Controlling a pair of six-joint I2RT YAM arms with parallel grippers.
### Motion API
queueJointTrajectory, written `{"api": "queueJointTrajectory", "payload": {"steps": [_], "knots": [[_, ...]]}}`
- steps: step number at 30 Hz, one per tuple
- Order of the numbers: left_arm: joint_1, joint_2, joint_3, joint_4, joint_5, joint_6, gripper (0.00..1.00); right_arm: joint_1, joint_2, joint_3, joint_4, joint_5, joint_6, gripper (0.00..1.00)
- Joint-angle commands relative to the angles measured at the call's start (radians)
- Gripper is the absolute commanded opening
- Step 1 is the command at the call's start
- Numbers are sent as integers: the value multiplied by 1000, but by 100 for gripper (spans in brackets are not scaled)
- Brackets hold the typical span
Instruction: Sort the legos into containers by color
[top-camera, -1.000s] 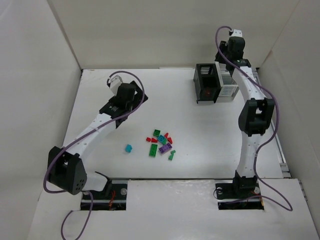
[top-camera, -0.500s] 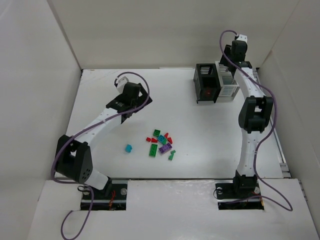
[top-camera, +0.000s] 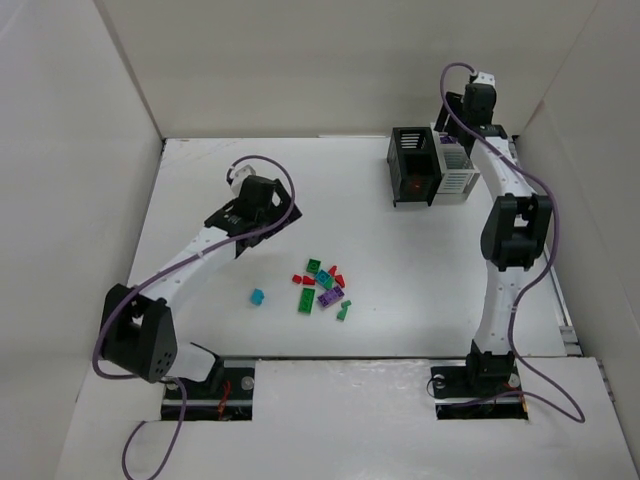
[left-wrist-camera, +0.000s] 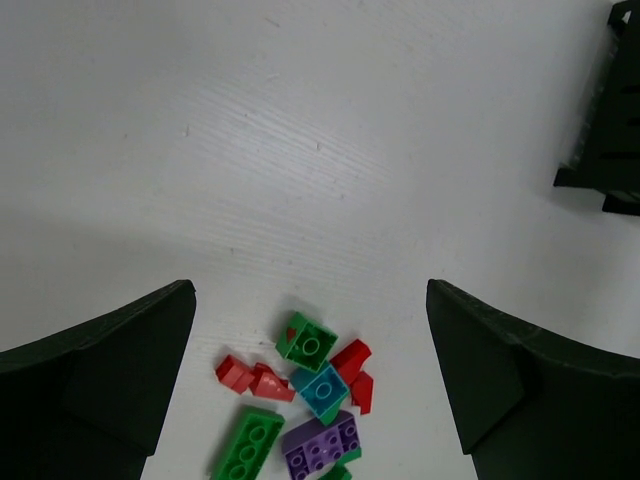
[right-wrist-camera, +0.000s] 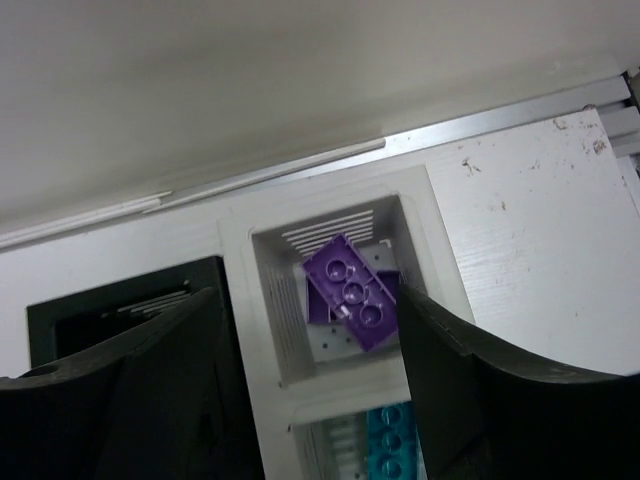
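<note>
A purple brick (right-wrist-camera: 350, 290) is seen inside the white box (right-wrist-camera: 262, 300), and the right gripper (right-wrist-camera: 308, 295) is held spread apart above it. A teal brick (right-wrist-camera: 392, 440) is seen in the next box. Most legos (top-camera: 322, 285) are left to be sorted, piled on the counter (top-camera: 350, 200) under the wide-spread left gripper (left-wrist-camera: 310, 290).

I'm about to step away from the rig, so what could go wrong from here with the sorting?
The left claw hangs open over tightly packed small plastic bricks: the teal brick touches the green brick and a red piece, so closing could grab mixed colours or scatter them. The right claw hangs over the white slatted bin; a low retreat might nudge it.
</note>
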Motion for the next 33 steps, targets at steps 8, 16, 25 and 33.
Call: {"api": "queueJointTrajectory", "payload": {"steps": [8,16,25,33], "knots": [[-112,-162,-135,-183,-13,-42,100,82,-380,-322,21,-86,5,77],[-112,-381,-340,-424,-73,-349,98,240,-526,-548,-5,-74,14,77],[-103,-426,-452,-395,-73,-445,89,320,-589,-637,-39,-51,42,77],[-70,-348,-463,-304,-128,-479,70,329,-644,-692,-39,-42,62,77]]}}
